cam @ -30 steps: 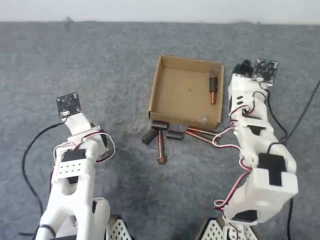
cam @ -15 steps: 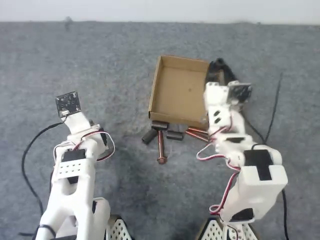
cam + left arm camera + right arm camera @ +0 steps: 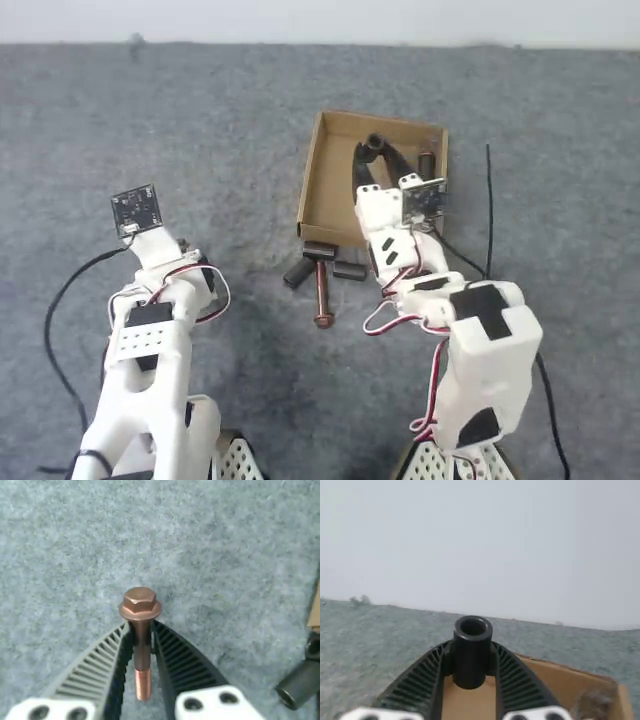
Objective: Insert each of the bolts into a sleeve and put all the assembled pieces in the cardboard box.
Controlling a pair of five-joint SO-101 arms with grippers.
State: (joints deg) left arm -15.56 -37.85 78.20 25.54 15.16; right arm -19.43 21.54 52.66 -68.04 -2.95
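In the left wrist view my left gripper [image 3: 142,629] is shut on a copper bolt [image 3: 140,606], hex head pointing away, just above the grey carpet. My right gripper [image 3: 373,150] hangs over the cardboard box [image 3: 309,180], shut on a black sleeve [image 3: 374,143]. The right wrist view shows that sleeve [image 3: 472,632] upright between the fingers, bore open toward the camera, with my right gripper [image 3: 471,655] above the box [image 3: 570,680]. An assembled piece [image 3: 427,163] lies in the box by its right wall, partly hidden.
Three loose black sleeves [image 3: 297,272] [image 3: 318,250] [image 3: 348,268] and a copper bolt [image 3: 321,295] lie on the carpet just in front of the box. Two sleeves [image 3: 299,682] and the box edge [image 3: 316,611] show beside my left gripper. Open carpet stretches to the left.
The right arm swung left from beside the box's right wall to over its middle, carrying the black sleeve. The left arm has kept still.
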